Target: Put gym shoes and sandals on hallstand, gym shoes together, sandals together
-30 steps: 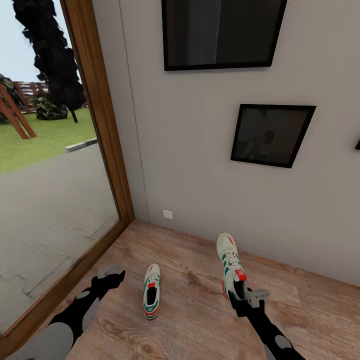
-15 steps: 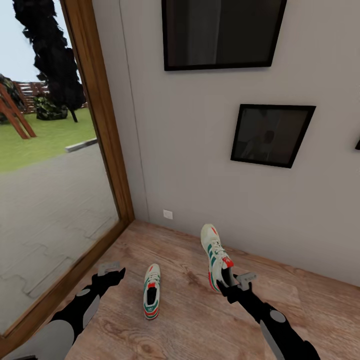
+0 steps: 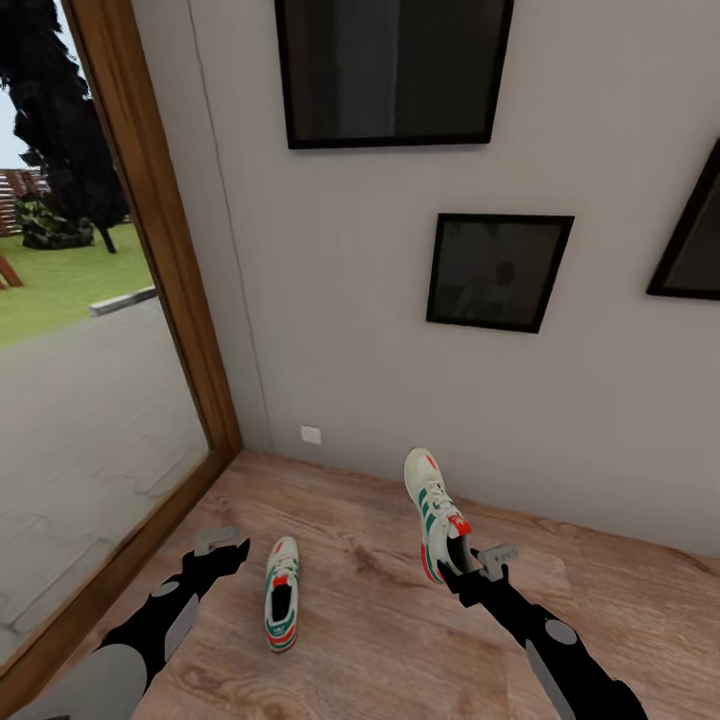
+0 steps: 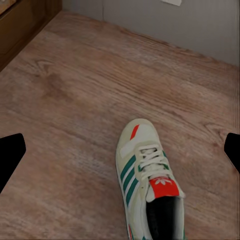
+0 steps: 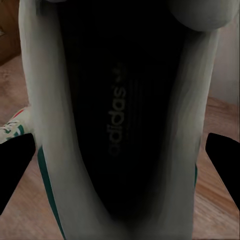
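One white gym shoe [image 3: 432, 508] with green stripes and a red tongue hangs tilted above the corridor floor [image 3: 370, 640], toe toward the wall. My right gripper [image 3: 470, 570] is shut on its heel; the right wrist view looks into the shoe's dark opening [image 5: 117, 130]. The other gym shoe [image 3: 281, 606] lies flat on the wood planks, also seen from the left wrist [image 4: 147, 180]. My left gripper [image 3: 222, 548] hovers open just left of it, fingers wide apart. The sandals and the hallstand are out of view.
A tall glass pane in a wooden frame [image 3: 150, 300] closes the left side. The grey wall ahead carries dark framed pictures [image 3: 495, 270] and a white outlet [image 3: 311, 435] near the floor corner.
The right gripper carried its gym shoe leftward and slightly up. The camera then swung right, shifting the wall and the floor shoe left in the picture. The left gripper stayed open.
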Robot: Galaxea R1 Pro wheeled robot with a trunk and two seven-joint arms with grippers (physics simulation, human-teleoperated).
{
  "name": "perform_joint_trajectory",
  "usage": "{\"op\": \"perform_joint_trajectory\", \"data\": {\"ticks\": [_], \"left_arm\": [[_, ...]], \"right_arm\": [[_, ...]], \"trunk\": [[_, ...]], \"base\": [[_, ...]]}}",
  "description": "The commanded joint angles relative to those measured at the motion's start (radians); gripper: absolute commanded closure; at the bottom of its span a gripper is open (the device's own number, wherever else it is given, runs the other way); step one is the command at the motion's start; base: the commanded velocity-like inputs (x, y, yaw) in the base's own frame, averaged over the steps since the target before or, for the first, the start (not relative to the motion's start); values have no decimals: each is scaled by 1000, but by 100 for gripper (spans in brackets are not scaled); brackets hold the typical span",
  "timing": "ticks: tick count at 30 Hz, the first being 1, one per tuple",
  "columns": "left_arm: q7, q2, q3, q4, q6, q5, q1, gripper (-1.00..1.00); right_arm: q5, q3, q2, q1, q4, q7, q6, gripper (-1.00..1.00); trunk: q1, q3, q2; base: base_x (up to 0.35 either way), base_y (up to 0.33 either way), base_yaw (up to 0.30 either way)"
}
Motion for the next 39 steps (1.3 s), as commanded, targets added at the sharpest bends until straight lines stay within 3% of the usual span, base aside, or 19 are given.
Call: {"op": "perform_joint_trajectory", "data": {"ticks": [1,9,18,31,39], "left_arm": [[-9,0,7,1,-2,1,0,-100],[-9,3,2,1,-32,0,2,-100],[-9,3,2,1,-53,0,2,-100],[-9,1,4,-2,-54,1,-10,-100],[-7,-1,5,-2,-53,1,-14,-100]], "right_arm": [[-9,4,-1,-1,1,1,-2,100],[-9,4,-1,-1,1,2,-2,100],[-9,5,-1,-1,1,2,-1,100],[-11,3,0,-1,-2,3,2,100],[-14,2,2,-1,-45,4,85,100]], "trunk": [[0,0,0],[0,8,0],[0,10,0],[50,-40,-91],[63,-81,-113]], "base": [[0,0,-225],[0,0,-211],[0,0,-31],[0,0,-1],[0,0,0]]}}
